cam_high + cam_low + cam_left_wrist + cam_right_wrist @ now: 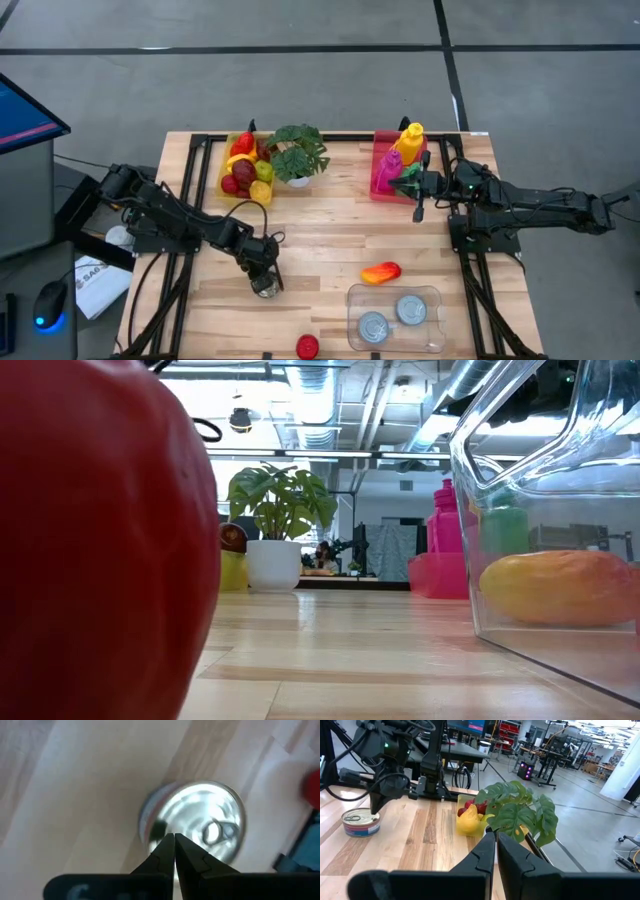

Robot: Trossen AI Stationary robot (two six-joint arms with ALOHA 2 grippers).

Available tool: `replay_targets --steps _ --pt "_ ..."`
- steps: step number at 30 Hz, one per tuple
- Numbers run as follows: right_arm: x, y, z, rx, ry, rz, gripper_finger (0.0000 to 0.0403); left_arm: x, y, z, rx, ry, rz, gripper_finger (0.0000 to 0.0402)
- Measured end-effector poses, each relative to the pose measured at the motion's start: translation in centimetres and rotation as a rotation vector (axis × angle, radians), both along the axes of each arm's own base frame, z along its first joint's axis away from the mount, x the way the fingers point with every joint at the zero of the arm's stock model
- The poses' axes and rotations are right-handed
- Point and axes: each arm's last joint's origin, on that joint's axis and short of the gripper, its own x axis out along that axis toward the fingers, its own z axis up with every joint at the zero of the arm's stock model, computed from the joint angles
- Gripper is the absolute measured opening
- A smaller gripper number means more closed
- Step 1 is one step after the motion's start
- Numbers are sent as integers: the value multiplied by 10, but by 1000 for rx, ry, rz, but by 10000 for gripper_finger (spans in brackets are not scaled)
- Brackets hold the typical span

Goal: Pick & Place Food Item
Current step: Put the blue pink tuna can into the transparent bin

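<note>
A silver can (200, 815) with a pull-tab lid stands upright on the wooden table (330, 230), left of centre and near the front. My left gripper (174, 839) is shut and points steeply down right over the can (267, 288); the right wrist view shows it (374, 809) at the can's (361, 822) rim. An orange-red fruit (381, 272) lies on the table right of centre. A round red fruit (307, 346) sits at the front edge. My right gripper (495, 837) is shut, held level in the air by the pink bin (398, 165). My left gripper's shut fingertips (167, 845) come from above, pointing steeply down, over the can's lid (165, 827) near its rim. Whether they touch the lid cannot be told. The can stands upright on the table.
A clear plastic container (395, 318) holding two cans sits at the front right. A yellow bin of fruit (248, 165), a potted plant (297, 155) and the pink bin with bottles line the far edge. In the low view the red fruit (100, 540) fills the left.
</note>
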Motion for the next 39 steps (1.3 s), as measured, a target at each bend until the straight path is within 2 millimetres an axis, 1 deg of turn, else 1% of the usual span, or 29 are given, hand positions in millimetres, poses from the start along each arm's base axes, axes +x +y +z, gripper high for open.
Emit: replay_targets --steps 5,8,10,13,20,27,32,35,39 --pt "0 0 0 0 0 0 15 8 3 -12 30 27 17 0" --pt "0 0 0 0 0 0 15 11 10 -16 31 41 44 0" --pt "0 0 0 0 0 0 15 14 17 -15 55 24 78 0" --pt "0 0 0 0 0 0 15 17 28 -12 152 -27 140 0" --pt "0 0 0 0 0 0 15 28 51 -10 347 -148 153 0" --pt "0 0 0 0 0 0 15 40 72 -6 423 -259 153 0" --pt "0 0 0 -1 0 0 15 41 86 -8 511 -275 199 0" --pt "0 0 0 -1 0 0 15 41 88 -8 514 -279 209 0" --pt "0 0 0 -8 2 0 15 39 79 1 465 -326 173 0"
